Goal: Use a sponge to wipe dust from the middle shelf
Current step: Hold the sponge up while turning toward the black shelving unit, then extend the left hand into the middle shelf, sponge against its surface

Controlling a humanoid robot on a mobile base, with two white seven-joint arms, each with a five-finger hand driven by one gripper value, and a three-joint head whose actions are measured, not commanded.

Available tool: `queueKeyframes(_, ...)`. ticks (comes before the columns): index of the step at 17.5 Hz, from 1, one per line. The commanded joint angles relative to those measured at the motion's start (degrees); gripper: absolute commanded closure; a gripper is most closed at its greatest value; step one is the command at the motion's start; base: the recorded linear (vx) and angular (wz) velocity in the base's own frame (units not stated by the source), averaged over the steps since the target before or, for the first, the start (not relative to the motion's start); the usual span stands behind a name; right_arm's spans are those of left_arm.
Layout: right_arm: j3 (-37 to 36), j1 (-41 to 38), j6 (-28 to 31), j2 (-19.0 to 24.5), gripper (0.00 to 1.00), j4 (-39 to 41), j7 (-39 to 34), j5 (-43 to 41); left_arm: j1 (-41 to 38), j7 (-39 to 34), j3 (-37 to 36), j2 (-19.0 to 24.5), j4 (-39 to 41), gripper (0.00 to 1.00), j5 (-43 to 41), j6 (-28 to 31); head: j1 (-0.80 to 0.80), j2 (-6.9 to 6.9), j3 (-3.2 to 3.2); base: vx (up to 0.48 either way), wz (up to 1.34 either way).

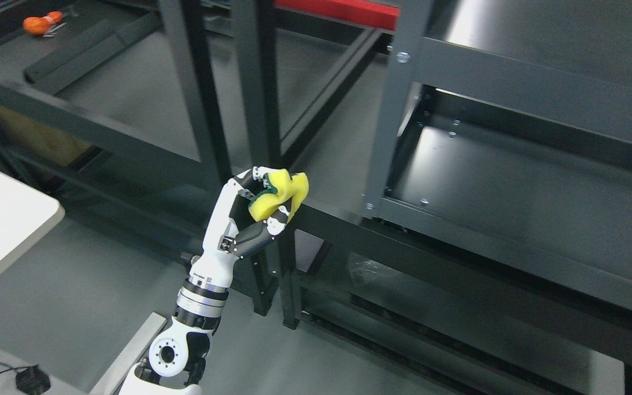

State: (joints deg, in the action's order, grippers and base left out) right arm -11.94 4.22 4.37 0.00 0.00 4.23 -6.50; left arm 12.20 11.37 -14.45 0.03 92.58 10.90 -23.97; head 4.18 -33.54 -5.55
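The sponge (278,195) is grasped in the curled fingers of the left hand (255,211) and is held in the air, left of the rack and apart from the middle shelf (513,192). The carrying step is judged under way. Next, the sponge is to be brought rightward and set flat onto the shelf surface.

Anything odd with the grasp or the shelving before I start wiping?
The yellow sponge is squashed and folded in the left hand, so no flat face is presented. The dark metal shelf looks undamaged.
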Motion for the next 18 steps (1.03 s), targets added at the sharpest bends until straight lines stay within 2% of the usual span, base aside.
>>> queueKeyframes(1,0.0,0.0,0.0,-1.0,0.0,1.0,0.0,0.0,2.5,0.0,-15.1,1.0,1.7,0.98,-0.4,-0.1,0.0,0.0,0.0,-0.14,-0.81)
queueKeyframes(2,0.0,0.0,0.0,-1.0,0.0,1.0,0.0,0.0,5.2,-0.1,-18.0,1.0,1.6,0.98,-1.6,0.0,0.0,0.01,0.0,-0.114,-0.8)
queueKeyframes(6,0.0,0.0,0.0,-1.0,0.0,1.0,0.0,0.0,18.7,0.6,-27.6,1.0,0.0,1.0,-15.6,0.2,0.0,0.01,0.0,-0.107,-0.72)
queueKeyframes(10,0.0,0.0,0.0,-1.0,0.0,1.0,0.0,0.0,33.2,3.9,-34.7,1.0,-1.1,1.0,-22.9,0.5,0.0,0.03,0.0,-0.047,-0.37)
queueKeyframes(15,0.1,0.0,0.0,-1.0,0.0,1.0,0.0,0.0,54.6,6.0,-38.3,1.0,-8.4,1.0,-31.5,0.5,0.0,0.05,0.0,0.005,0.03)
queueKeyframes(18,0.0,0.0,0.0,-1.0,0.0,1.0,0.0,0.0,69.4,5.6,-39.9,1.0,-13.1,1.0,-32.8,0.6,0.0,0.05,0.0,0.019,0.11)
